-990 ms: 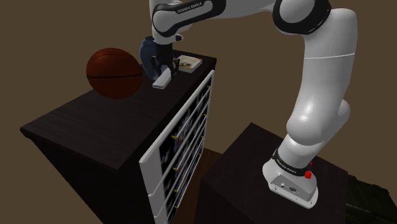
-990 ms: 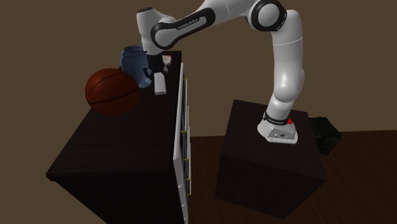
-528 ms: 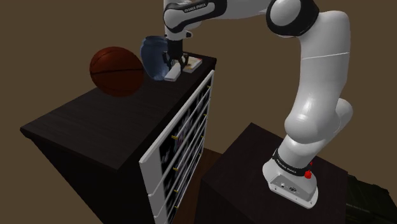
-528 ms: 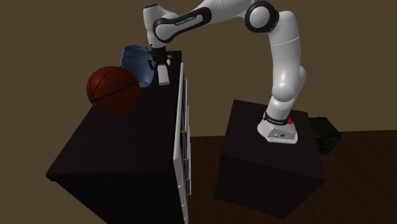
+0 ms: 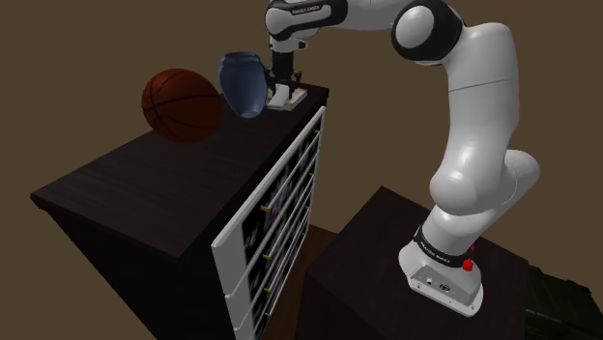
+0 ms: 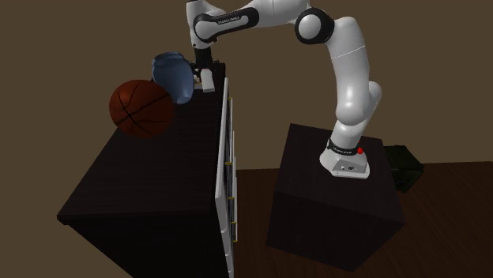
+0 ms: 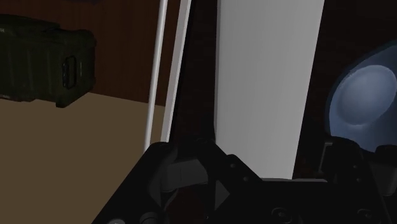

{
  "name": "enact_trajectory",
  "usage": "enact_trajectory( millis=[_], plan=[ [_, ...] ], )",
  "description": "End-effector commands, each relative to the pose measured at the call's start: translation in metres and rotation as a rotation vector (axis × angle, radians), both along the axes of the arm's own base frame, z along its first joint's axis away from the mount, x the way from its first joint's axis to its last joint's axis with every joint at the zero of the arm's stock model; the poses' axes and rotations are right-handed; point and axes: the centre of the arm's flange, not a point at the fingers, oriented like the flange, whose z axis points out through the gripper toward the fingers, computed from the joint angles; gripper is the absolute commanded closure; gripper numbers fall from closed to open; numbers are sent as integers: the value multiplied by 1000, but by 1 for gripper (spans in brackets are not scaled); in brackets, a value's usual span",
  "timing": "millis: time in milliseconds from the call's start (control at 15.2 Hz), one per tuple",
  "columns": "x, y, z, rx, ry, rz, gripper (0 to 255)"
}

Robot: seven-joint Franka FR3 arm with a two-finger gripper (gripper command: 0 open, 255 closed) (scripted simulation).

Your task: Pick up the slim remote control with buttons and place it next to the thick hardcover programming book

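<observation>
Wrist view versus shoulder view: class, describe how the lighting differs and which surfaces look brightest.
Wrist view: the remote control renders flat bright white, no buttons legible; the blue vase shows a paler centre. Shoulder view: dim overall, the dark dresser top nearly featureless, the white arm brightest.

Gripper [image 5: 281, 83] has carried the remote [image 5: 279, 98] away from the ball [image 5: 184, 104] to the dresser's far end, now at the book [image 5: 300, 95], seemingly just above it. Ball has shifted slightly toward the vase [image 5: 242, 84].
</observation>
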Motion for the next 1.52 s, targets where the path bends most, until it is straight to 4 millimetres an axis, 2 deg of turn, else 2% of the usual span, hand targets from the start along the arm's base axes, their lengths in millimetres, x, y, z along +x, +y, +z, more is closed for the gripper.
enact_trajectory(
  millis=[0,66,1122,1452],
  plan=[
    [8,-24,-6,2,9,2,255],
    [11,-35,-6,2,9,2,255],
    [11,-35,-91,2,9,2,255],
    [11,-35,-94,2,9,2,255]
  ],
)
